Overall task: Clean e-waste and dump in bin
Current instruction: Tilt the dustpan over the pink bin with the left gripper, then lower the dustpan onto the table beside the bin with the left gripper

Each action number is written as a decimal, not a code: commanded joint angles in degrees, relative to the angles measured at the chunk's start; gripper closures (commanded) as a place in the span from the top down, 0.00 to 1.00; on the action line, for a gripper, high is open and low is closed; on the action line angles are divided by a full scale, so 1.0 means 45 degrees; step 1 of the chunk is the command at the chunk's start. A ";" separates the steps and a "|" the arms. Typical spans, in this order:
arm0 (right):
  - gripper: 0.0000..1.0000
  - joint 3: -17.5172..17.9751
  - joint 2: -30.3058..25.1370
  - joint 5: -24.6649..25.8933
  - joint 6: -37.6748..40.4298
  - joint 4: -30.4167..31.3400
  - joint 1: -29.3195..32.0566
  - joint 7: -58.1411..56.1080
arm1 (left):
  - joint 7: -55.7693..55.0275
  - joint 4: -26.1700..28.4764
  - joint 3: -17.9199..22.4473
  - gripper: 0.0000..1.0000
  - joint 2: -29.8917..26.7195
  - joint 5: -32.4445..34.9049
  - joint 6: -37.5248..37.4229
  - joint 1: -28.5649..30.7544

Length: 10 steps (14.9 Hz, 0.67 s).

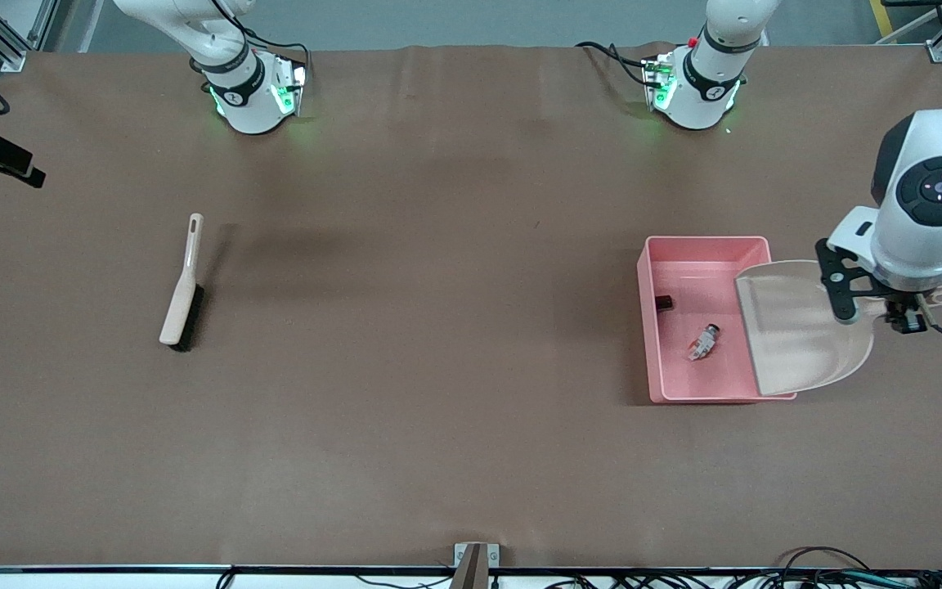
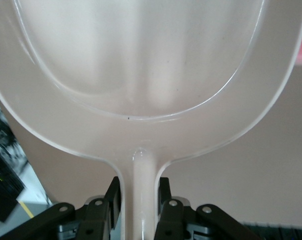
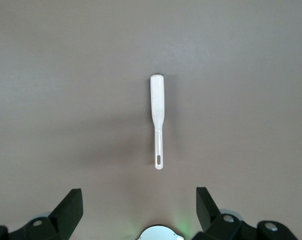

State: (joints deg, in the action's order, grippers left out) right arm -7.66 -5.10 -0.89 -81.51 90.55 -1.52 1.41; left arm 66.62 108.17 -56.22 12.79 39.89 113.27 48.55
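The glossy beige plastic dustpan, a rounded scoop, hangs over the pink low-walled bin, its handle clenched by the left gripper. Inside the bin lie a white-grey part and a small black block. The right gripper, spread wide, hovers above the brush on the matte brown table.

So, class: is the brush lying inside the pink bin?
No: the brush lies on the bare table toward the right arm's end, apart from the pink bin, which holds only two small parts.
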 commanded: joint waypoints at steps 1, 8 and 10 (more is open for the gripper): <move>1.00 0.0043 0.0020 0.0061 0.0066 -0.0140 -0.0304 0.0194 | 0.0041 -0.0463 -0.1153 0.20 -0.0264 -0.1070 -0.0268 -0.0008; 1.00 0.0023 0.0489 0.0295 0.0027 -0.1429 -0.0989 0.0292 | -0.3450 -0.1069 -0.1608 0.20 0.1977 -0.2011 -0.0386 -0.3090; 1.00 0.0004 0.0470 0.0799 0.0085 -0.1701 -0.0990 0.0234 | -0.4253 -0.1594 -0.1549 0.21 0.3207 -0.1855 -0.0366 -0.4221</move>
State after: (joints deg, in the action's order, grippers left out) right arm -7.34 -3.84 -0.03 -82.09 85.56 -5.31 1.85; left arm 50.42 105.26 -63.40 19.93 30.61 112.58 33.68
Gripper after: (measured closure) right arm 0.000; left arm 0.661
